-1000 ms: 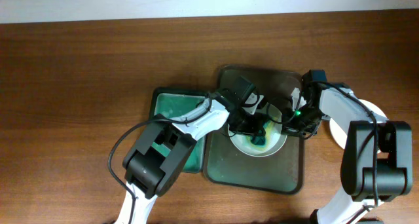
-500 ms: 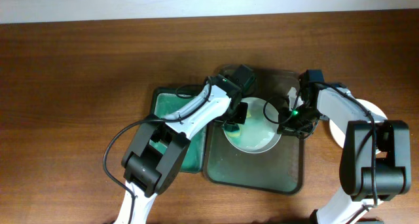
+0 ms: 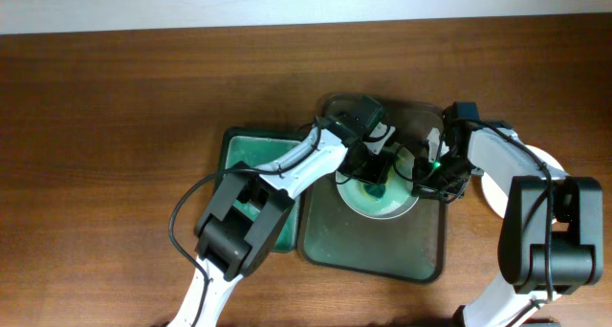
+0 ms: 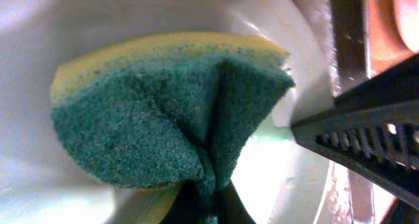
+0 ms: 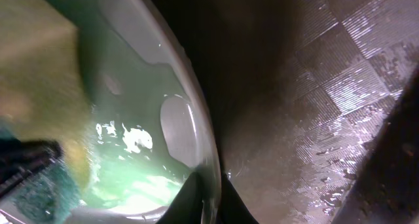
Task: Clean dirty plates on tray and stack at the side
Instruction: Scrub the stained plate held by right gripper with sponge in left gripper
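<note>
Left wrist view: a green-and-yellow sponge [image 4: 170,112] is creased down its middle where the left gripper [image 3: 375,174] pinches it, jaws closed tight on the fold. The yellow face presses on the wet white plate [image 3: 382,205].

Right wrist view: the right gripper [image 3: 427,174] is clamped narrowly on the plate's right rim. Green soapy water pools in the well, and the wet dark tray [image 3: 373,255] lies just beyond the rim.

Overhead, change over the last second — the sponge stood on the centre of the plate, went to its left edge half a second ago, and is now back on the centre. The right gripper has kept its place on the rim throughout. This reads as back-and-forth scrubbing strokes with the plate braced. By this reading the washing of this plate is under way, not finished, and stacking has not begun for it.

Counts:
- One sponge.
- One plate on the dark tray.
- Two trays — the dark one under the plate and a green tray [image 3: 244,150] touching its left side.
- Two arms.

Farther right on the table [image 3: 115,126], a white stack [image 3: 540,161] shows behind the right arm. How many plates it holds cannot be told.
</note>
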`<control>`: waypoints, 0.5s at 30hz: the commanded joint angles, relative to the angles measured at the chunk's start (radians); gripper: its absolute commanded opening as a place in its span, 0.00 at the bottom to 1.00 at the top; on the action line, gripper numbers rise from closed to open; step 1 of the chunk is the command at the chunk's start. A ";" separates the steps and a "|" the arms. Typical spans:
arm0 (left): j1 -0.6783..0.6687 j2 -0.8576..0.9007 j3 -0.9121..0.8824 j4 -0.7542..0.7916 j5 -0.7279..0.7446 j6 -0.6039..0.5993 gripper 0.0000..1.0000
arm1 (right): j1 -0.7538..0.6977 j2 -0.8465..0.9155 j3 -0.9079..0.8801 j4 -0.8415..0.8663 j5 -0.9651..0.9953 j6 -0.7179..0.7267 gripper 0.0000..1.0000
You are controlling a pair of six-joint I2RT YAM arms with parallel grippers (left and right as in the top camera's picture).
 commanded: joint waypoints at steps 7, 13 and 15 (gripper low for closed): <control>-0.042 0.046 0.000 -0.017 0.181 0.171 0.00 | 0.013 0.023 -0.010 0.005 0.016 -0.008 0.08; 0.015 0.046 0.019 -0.118 -0.049 0.108 0.00 | 0.013 0.023 -0.010 0.004 0.016 -0.008 0.08; 0.025 0.046 0.042 -0.202 -0.315 0.032 0.00 | 0.013 0.023 -0.010 0.004 0.016 -0.008 0.08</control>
